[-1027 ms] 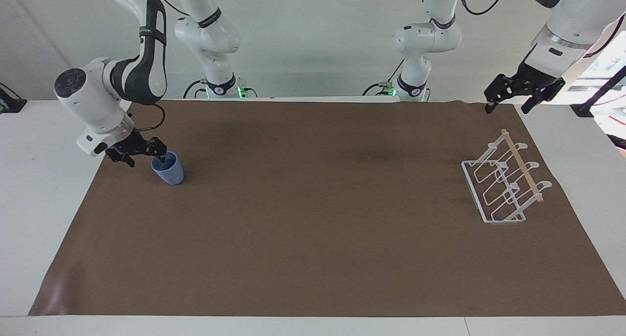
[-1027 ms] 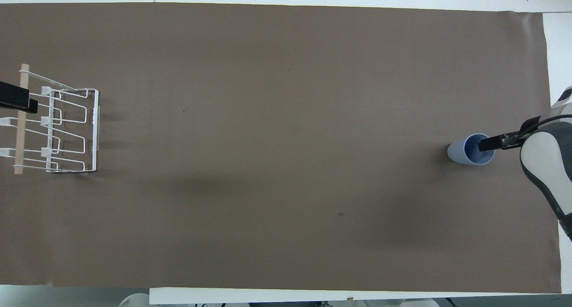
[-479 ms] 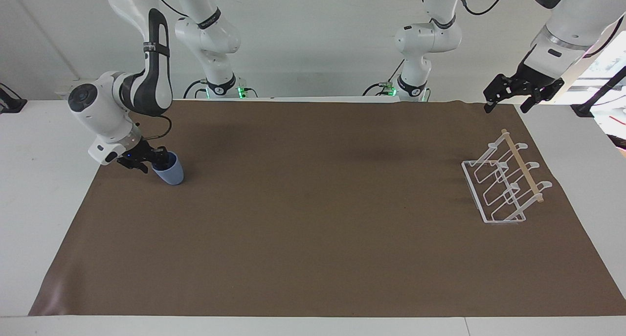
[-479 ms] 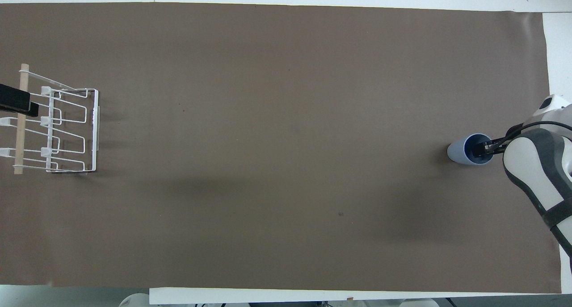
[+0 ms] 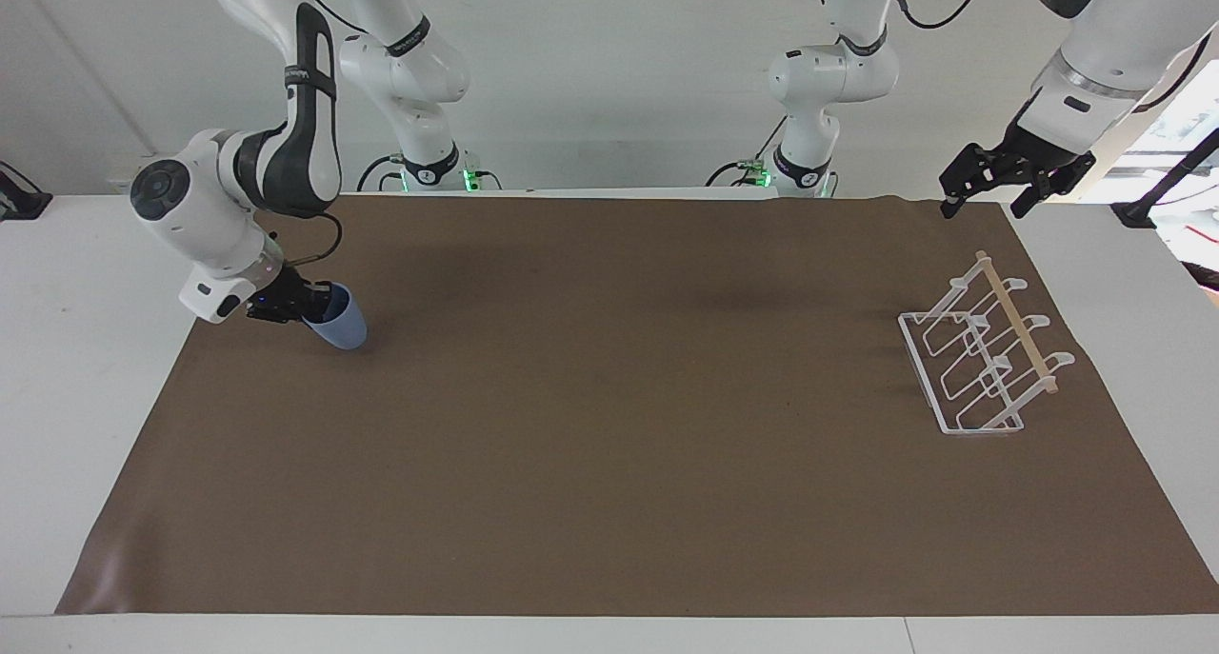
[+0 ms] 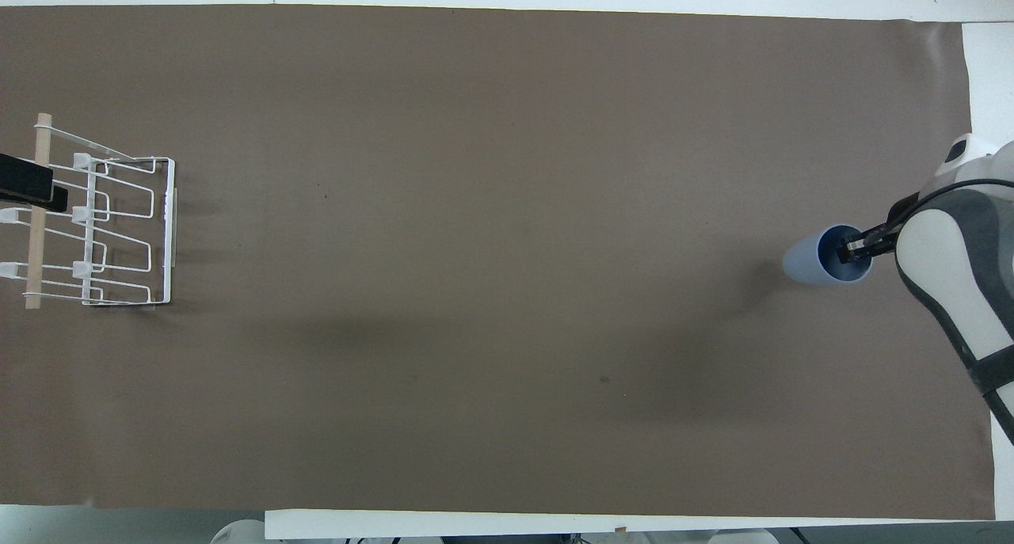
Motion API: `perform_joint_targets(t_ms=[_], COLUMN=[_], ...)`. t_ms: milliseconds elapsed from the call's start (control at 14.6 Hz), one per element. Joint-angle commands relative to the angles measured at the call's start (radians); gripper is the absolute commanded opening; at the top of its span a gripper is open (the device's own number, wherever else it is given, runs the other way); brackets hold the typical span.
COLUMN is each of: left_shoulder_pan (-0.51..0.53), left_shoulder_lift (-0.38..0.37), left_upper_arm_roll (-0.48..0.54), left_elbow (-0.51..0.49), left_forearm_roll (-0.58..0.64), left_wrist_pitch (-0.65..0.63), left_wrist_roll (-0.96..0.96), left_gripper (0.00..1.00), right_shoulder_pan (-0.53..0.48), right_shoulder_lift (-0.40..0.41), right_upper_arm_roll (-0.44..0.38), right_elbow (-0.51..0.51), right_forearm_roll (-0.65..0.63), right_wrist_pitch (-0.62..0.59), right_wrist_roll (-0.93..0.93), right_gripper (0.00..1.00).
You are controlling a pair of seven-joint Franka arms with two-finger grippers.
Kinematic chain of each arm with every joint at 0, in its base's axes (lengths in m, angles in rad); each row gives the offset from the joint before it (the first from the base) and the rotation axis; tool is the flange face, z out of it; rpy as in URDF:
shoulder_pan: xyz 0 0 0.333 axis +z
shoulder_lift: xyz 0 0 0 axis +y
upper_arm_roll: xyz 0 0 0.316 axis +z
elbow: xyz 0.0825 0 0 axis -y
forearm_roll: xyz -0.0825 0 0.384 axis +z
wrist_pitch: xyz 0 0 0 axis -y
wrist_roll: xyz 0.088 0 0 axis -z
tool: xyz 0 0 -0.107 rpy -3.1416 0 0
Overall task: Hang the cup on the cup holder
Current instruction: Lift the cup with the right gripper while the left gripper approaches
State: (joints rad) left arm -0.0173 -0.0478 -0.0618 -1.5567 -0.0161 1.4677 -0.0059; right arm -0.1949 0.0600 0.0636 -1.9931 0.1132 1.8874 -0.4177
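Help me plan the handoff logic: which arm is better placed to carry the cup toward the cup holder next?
The right. Its gripper is shut on the tilted cup at the rim. The left gripper hangs open over the table's edge near the cup holder, holding nothing.

bare mat (image 5: 609,397) between cup (image 5: 343,327), cup holder (image 5: 981,359)

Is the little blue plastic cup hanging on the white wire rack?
No, the blue plastic cup is tilted in the right pincer, away from the white wire rack.
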Motion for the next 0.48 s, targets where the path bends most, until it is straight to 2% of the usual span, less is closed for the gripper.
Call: perform_joint_targets(t_ms=[0, 205, 411], left_shoulder_pan=[-0.004, -0.050, -0.101], left_shoulder_lift=[-0.049, -0.081, -0.081], left_upper_arm_roll=[-0.001, -0.013, -0.013], left_elbow=[-0.075, -0.167, -0.209], left_forearm_roll=[0.015, 0.004, -0.060], left_wrist_pitch=[0.012, 0.078, 0.146], left_wrist_roll=[-0.090, -0.409, -0.745], left_gripper=[1.00, 1.00, 1.00], right_shoulder_pan=[0.083, 0.153, 0.227], right_shoulder_lift=[-0.028, -0.040, -0.042], right_upper_arm_roll=[0.005, 0.005, 0.005], right_elbow=[0.108, 0.105, 0.100], right_forearm_roll=[0.194, 0.522, 0.832], right_wrist_pitch=[-0.119, -0.137, -0.122], right_wrist_roll=[0.020, 0.182, 0.350], right_gripper=[0.00, 0.00, 0.00])
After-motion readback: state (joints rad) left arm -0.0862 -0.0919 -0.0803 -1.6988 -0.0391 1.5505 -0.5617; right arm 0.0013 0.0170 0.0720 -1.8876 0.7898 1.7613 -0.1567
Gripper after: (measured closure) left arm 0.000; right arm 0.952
